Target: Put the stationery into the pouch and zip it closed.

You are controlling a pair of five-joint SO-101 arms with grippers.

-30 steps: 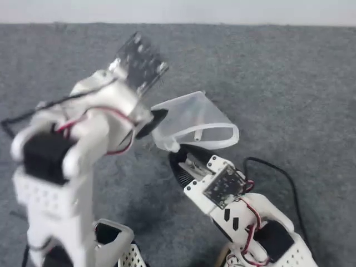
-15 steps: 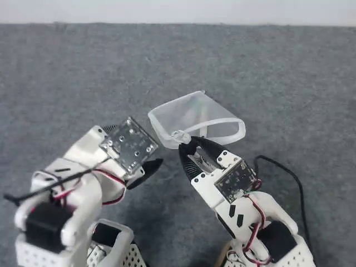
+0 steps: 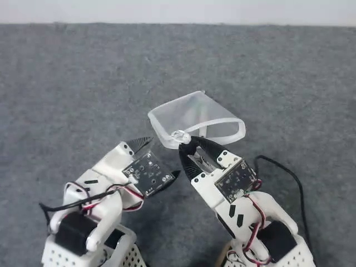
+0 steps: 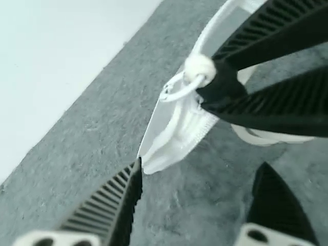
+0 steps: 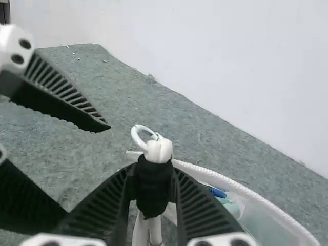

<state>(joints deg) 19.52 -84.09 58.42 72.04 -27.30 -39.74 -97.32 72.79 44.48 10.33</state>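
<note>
Right now my right gripper (image 3: pixel 186 146) pinches the zip pull (image 3: pixel 179 135) at the near left corner of the pouch (image 3: pixel 194 114), mid-table, likely so I can drag the zip, while my left gripper (image 3: pixel 161 157) hangs open just left, holding nothing.

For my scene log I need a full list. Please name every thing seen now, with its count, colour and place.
pouch: one, translucent white, on the table ahead of both grippers
zipper pull: one, white with a ring, at the pouch's near corner
stationery: count unclear, blue and teal, inside the pouch
cable: one, black, beside the right arm
table: one, grey
wall: white, behind the table
left gripper: black fingers, open, near the pouch
right gripper: black fingers, shut on the zipper pull
</note>
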